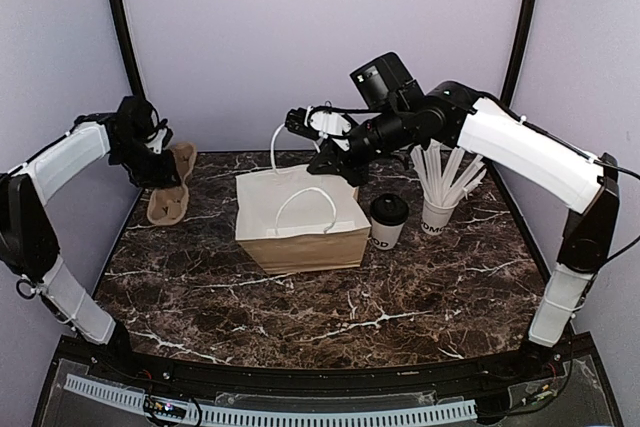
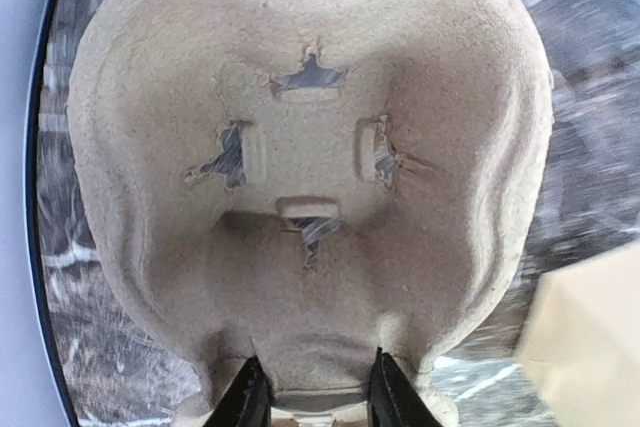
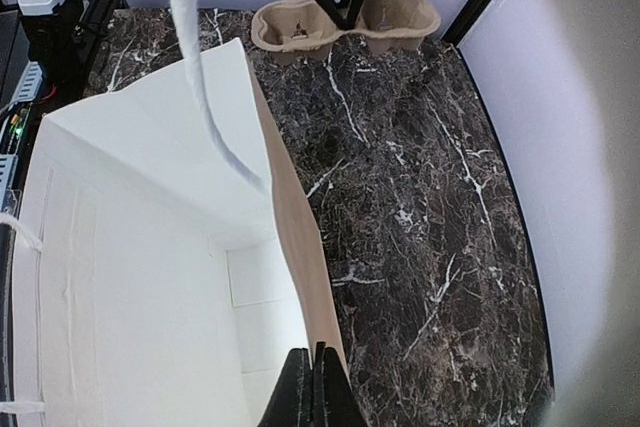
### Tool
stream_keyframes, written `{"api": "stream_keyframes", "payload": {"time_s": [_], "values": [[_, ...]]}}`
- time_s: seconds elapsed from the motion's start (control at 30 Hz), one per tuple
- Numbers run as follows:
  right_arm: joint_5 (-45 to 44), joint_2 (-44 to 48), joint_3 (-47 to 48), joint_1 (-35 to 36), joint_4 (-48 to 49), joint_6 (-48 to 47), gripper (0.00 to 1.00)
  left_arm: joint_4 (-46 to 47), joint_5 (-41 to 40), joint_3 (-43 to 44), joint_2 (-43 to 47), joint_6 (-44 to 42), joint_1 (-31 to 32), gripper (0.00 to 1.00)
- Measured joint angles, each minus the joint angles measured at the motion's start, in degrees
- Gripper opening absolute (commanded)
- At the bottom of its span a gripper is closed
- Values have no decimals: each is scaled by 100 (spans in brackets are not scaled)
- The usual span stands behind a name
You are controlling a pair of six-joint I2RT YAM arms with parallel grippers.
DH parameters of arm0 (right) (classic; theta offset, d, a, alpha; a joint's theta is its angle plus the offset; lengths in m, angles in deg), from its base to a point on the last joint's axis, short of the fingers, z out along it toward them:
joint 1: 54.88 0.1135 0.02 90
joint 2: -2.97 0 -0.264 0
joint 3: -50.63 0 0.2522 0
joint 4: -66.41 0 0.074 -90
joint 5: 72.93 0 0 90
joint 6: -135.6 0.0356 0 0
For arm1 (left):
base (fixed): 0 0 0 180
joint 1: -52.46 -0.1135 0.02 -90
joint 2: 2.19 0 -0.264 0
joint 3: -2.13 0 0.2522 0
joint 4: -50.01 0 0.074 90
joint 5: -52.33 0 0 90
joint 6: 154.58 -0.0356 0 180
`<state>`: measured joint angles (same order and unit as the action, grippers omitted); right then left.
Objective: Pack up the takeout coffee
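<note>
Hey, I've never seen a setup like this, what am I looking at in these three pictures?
Two robot arms stand at a marble table. One picture looks down from above; the other two come from cameras on each wrist. On the table sit a paper bag, a coffee cup with a black lid, a cup of straws and a cardboard cup tray. The left gripper is closed on the tray's narrow middle. The right gripper is shut on the bag's rim, seemingly holding it open. The coffee is not yet packed.

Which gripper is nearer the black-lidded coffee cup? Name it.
Right. The right gripper is shut on the paper bag, right beside the coffee cup. The left gripper grips the cup carrier at the far left.
</note>
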<state>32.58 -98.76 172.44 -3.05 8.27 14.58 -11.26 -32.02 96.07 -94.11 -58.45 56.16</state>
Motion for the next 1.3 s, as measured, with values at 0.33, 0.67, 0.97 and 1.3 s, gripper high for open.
{"api": "stream_keyframes", "payload": {"time_s": [0.33, 0.67, 0.97, 1.3], "values": [[-48, -271, 391, -35, -125, 15, 0, 885, 1779, 374, 2070, -302, 837, 32], [98, -431, 472, -37, -339, 151, 0, 3132, 3633, -1075, 3746, 39, 1165, 38], [820, -468, 745, -37, -656, 302, 0, 4450, 4824, -1156, 3781, 529, 1370, 38], [1495, -527, 743, -48, -809, 599, 44, 4649, 5121, -1108, 3493, 671, 2068, 38]]}}
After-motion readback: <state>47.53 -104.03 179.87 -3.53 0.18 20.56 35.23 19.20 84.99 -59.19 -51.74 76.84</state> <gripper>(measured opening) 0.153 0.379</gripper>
